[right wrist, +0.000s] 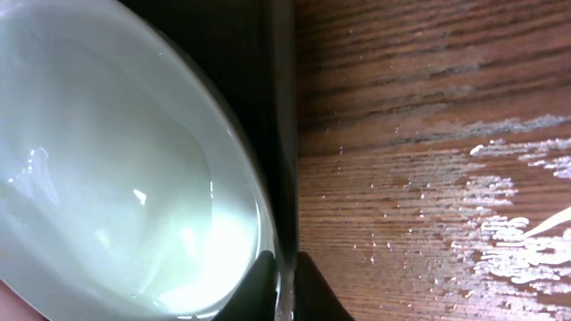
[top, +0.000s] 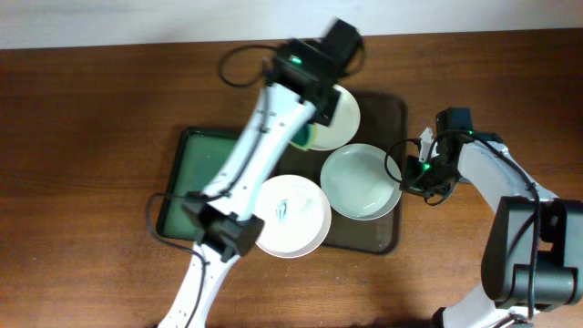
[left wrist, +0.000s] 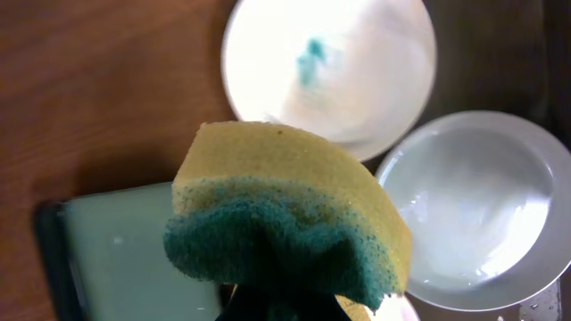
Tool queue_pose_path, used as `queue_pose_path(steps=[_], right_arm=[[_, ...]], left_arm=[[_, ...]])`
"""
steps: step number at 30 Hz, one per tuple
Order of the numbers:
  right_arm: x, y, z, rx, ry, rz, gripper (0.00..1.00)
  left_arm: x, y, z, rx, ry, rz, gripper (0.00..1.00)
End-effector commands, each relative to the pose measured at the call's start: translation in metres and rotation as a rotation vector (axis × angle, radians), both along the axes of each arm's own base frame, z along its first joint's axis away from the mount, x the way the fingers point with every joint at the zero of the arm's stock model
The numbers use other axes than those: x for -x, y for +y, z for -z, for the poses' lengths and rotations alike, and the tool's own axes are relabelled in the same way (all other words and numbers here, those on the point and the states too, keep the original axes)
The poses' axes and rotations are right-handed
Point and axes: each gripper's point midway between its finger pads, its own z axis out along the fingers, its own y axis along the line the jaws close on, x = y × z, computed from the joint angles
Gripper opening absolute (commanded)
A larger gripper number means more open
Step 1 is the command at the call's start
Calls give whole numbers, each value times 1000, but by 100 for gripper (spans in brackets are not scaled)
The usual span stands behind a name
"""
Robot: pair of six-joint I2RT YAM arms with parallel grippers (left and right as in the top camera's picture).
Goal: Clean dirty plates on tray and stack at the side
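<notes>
Wood-grain bench (top: 91, 109) is carrying everything, and only the right wrist view is showing a wet sheen on the boards. The dark rounded tray (top: 386, 123) is sitting mid-bench with open wood all around. A glossy green tray (top: 187, 169) is lying just beside it on the left.

Three round white plates: the plain plate (top: 362, 182) is lying on the tray's right half. The smeared plate (top: 305, 228) is hanging over its lower-left corner. The top plate (top: 346, 114) is half hiding under the left arm.

The spongy yellow-and-green sponge (left wrist: 285, 205) is being pinched by the left gripper (left wrist: 277, 308). The right gripper (right wrist: 284, 290) is slightly open at the plain plate's rim.
</notes>
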Motion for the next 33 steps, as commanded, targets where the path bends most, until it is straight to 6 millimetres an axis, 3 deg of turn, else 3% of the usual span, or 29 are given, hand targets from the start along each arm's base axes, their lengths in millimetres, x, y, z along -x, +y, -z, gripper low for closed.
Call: queue_pose_path(steps=[1, 2, 3, 4, 5, 6, 9, 12, 15, 16, 18, 20, 22, 23, 24, 25, 28, 33], right_arm=[[-3, -4, -3, 10, -14, 11, 15], [-3, -4, -3, 10, -14, 10, 16], [-3, -4, -3, 10, -15, 10, 17], [-6, -4, -1, 11, -31, 10, 17], [-8, -3, 3, 12, -47, 9, 17], [-9, 6, 4, -20, -61, -6, 8], [-5, 26, 3, -41, -56, -67, 4], [-6, 29, 5, -19, -64, -90, 8], [-3, 28, 21, 5, -83, -71, 10], [-1, 29, 22, 0, -77, -73, 6], [-3, 30, 11, -10, -91, -73, 4], [-14, 13, -44, 103, -206, -52, 4], [-9, -13, -118, 305, -382, 70, 4], [-6, -8, -144, 331, -468, 64, 4], [0, 13, -168, 315, -556, 11, 4], [2, 23, -172, 305, -572, -18, 4], [15, 83, -171, 318, -610, -211, 4], [24, 122, -160, 651, -681, -386, 4]], left_arm=[[1, 55, -86, 104, -131, -13, 0], [7, 80, -100, 103, -138, -56, 0], [17, 107, -101, 82, -104, -102, 0], [29, 133, -84, 43, -26, -157, 0], [39, 159, -55, -3, 80, -226, 0], [44, 182, -13, -45, 197, -297, 0], [38, 210, 94, 33, 323, -399, 0], [48, 226, 153, 64, 354, -445, 0], [45, 223, 163, 79, 334, -440, 0], [46, 221, 163, 78, 335, -435, 0], [46, 222, 163, 74, 338, -427, 0], [49, 222, 164, 70, 348, -426, 11], [49, 222, 164, 70, 349, -425, 16], [50, 222, 164, 69, 351, -426, 17], [50, 222, 164, 68, 352, -425, 18], [51, 222, 164, 67, 355, -425, 18], [54, 222, 164, 62, 369, -426, 17], [54, 222, 164, 62, 369, -426, 16]])
